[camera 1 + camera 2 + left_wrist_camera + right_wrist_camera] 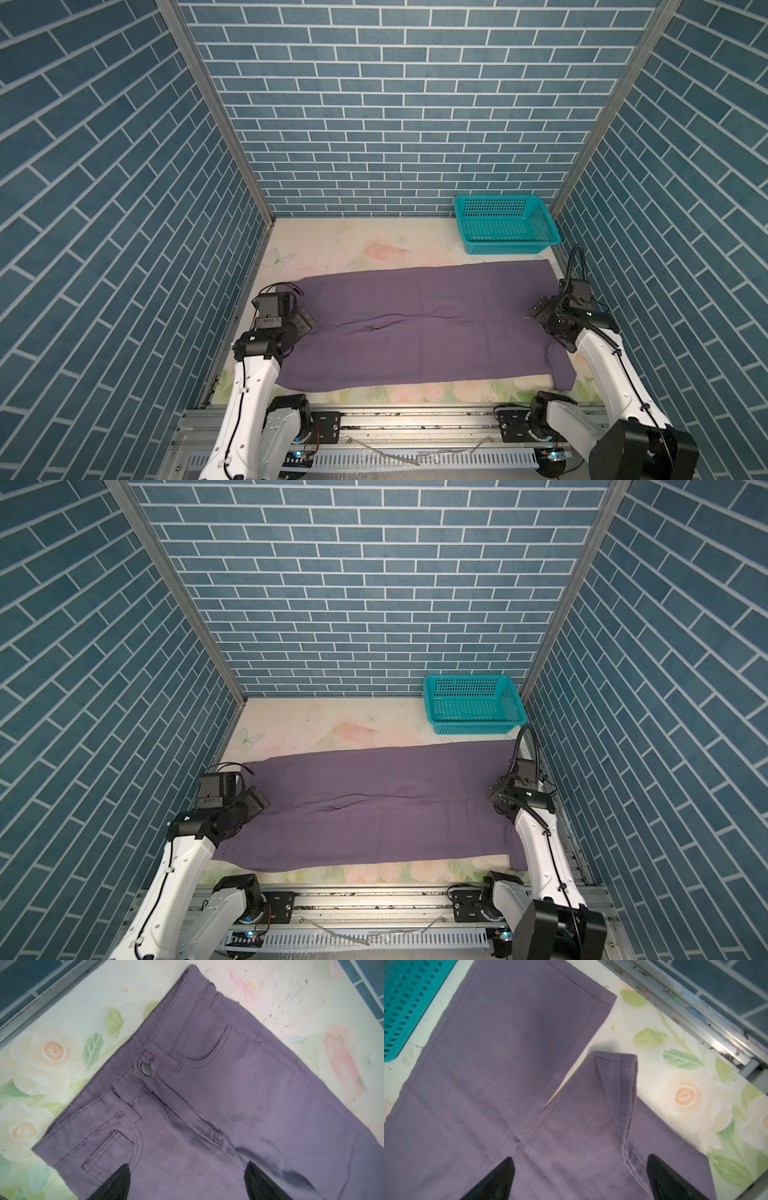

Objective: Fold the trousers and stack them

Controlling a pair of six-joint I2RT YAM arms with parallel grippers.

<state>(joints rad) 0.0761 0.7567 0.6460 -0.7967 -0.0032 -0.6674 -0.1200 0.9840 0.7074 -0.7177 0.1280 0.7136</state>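
Floral table [353, 249]: trousers [415, 332] lie flat (one hem [618, 1084] seemingly folded).

The desk [357, 243] wears a pale floral covering of roses, leaves and a butterfly, bare along its far and near strips; the trousers [415, 328] lie flat on it, spread from left to right, waistband at the left, hems at the right; at the near right the near leg's hem corner is turned back on itself; the teal mesh basket [505, 248] stands in the far right corner, near the far leg but apart from it.
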